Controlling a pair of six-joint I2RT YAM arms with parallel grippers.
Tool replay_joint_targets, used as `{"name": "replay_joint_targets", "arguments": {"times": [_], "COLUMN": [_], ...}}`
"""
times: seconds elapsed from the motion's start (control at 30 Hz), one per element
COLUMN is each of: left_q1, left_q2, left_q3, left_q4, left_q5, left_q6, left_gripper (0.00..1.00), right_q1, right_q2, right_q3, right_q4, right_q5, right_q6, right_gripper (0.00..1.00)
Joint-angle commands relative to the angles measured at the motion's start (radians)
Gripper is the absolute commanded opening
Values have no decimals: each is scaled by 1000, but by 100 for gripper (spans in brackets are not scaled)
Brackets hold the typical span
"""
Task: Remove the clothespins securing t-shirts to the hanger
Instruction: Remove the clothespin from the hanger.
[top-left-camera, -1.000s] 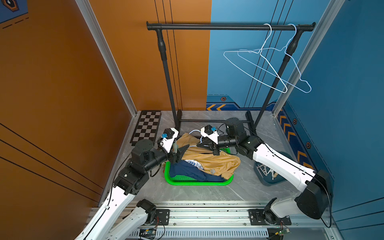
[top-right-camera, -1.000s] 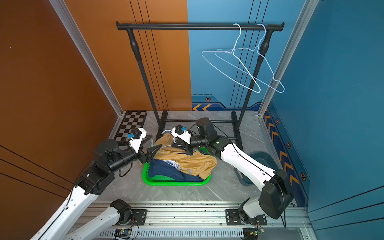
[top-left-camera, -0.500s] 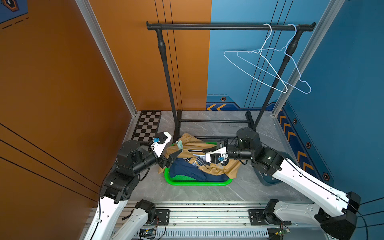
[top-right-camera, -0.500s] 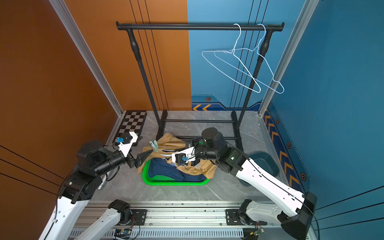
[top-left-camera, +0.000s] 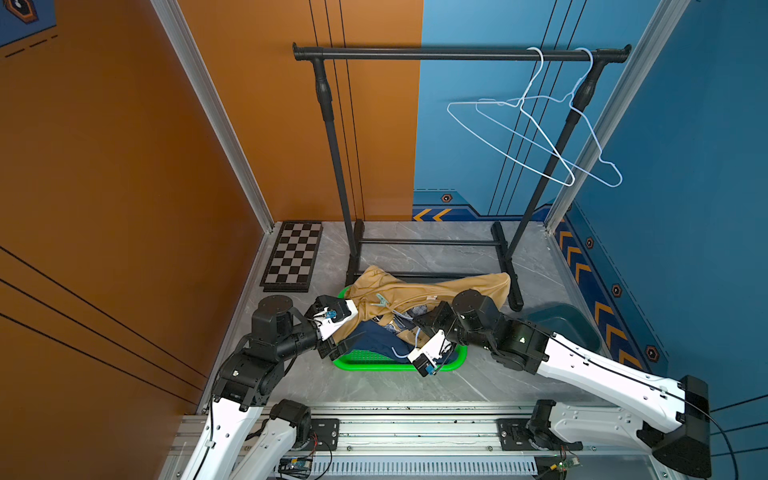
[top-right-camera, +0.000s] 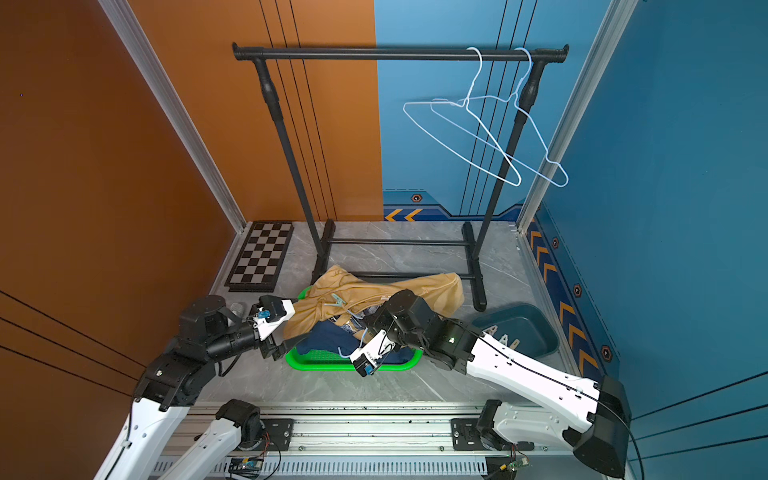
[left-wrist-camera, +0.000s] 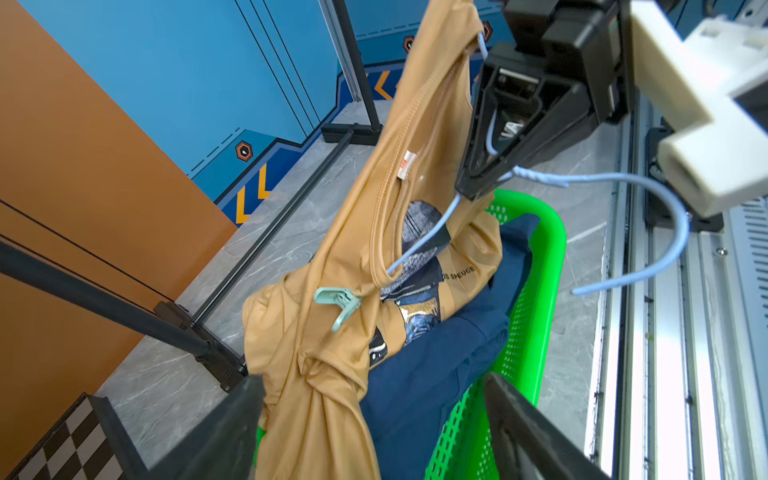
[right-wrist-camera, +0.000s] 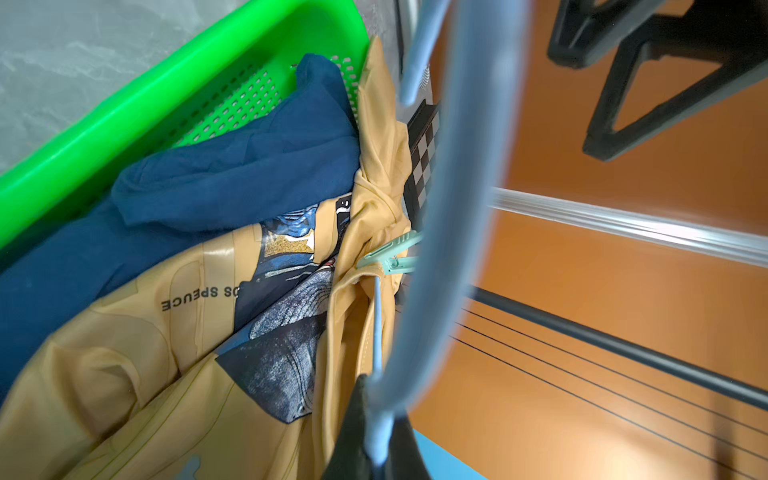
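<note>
With the right gripper (left-wrist-camera: 469, 189) clamped on the hanger (left-wrist-camera: 623, 178) and the left gripper (left-wrist-camera: 374, 382) spread, the light, springy clothespin (left-wrist-camera: 338, 303) (biting a soft shirt (left-wrist-camera: 332, 415)) probably needs squeezing at its tail.

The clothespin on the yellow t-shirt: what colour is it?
The clothespin is pale mint green, clearest in the left wrist view.

Bright, even overhead light, soft shadows on the grey marbled worktop (top-left-camera: 395, 384). In my right wrist view the pale blue wire hanger (right-wrist-camera: 461, 208) looms close, badly blurred.
</note>
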Motion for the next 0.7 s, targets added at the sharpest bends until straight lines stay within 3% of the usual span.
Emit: {"name": "replay_joint_targets", "arguments": {"times": [0.0,0.27,0.67], "left_q1": [-18,-89,-102], "left_q2": [17,142,274], "left_q3": [-20,-13,44], "left_q4": [-16,-14,28], "left_q5": [12,-84,-111], "left_q6": [166,409,519], "left_gripper": [85,85,85], "right_q1": [16,57,76], "right_q2": [-36,-34,-34], "right_q3": [16,46,57], "right_q4": [48,-27,-60], "right_q5": [65,97,110], "right_q6": [-140,-197,-204], "right_gripper": [0,0,0]}}
